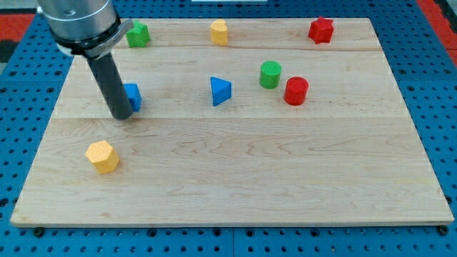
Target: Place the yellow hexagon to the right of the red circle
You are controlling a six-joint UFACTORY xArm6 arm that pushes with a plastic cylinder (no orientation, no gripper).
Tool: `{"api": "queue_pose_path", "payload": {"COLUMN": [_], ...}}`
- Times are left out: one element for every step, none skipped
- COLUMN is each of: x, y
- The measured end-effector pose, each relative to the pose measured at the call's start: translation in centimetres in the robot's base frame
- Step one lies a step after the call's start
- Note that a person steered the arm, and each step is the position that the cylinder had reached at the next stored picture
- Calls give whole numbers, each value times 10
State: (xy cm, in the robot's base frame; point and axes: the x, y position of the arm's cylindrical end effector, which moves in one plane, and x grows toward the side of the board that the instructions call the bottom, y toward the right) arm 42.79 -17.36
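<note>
The yellow hexagon (102, 156) lies near the board's lower left. The red circle (295, 91) stands right of the middle, in the upper half, with a green circle (270, 74) just up-left of it. My tip (121, 114) rests on the board at the left, above the yellow hexagon and a little to its right, apart from it. The rod partly hides a blue block (132, 96) right behind it.
A blue triangle (220, 91) sits at the board's middle top. Along the top edge are a green block (138, 33), a second yellow block (218, 32) and a red star-like block (321, 30). The wooden board (235, 185) lies on a blue perforated table.
</note>
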Motion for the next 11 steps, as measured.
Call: {"api": "queue_pose_path", "payload": {"x": [-38, -30, -19, -19, -19, -19, -19, -19, -10, 3, 2], "y": [-10, 39, 84, 98, 100, 100, 91, 90, 98, 112, 116]}}
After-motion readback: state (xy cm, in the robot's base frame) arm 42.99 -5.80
